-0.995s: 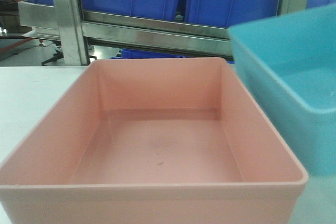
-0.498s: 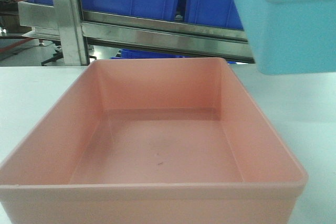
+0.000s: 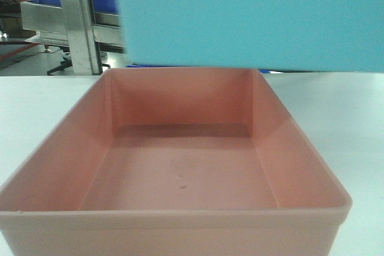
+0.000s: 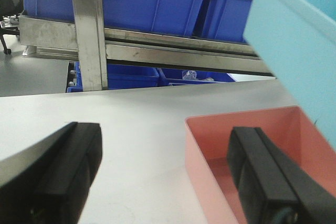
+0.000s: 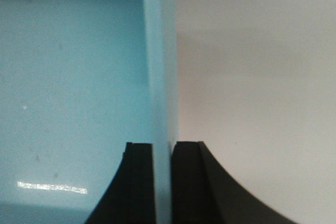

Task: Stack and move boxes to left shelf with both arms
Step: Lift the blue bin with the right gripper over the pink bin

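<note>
Blue tub (image 3: 252, 16) hangs over pink tub (image 3: 180, 166) w/ R gripper (image 5: 161, 153) clamped on its wall, L gripper (image 4: 165, 174) wide open.

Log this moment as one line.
right gripper: shut on blue tub wall | blue tub: held above pink tub | left gripper: open near pink tub

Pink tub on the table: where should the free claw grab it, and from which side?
Take the pink tub by its left wall, from above: it is thin and upright, the top open, so one jaw goes inside, one outside. The left gripper has its open jaws near it; the blue tub hangs in the air above.
</note>
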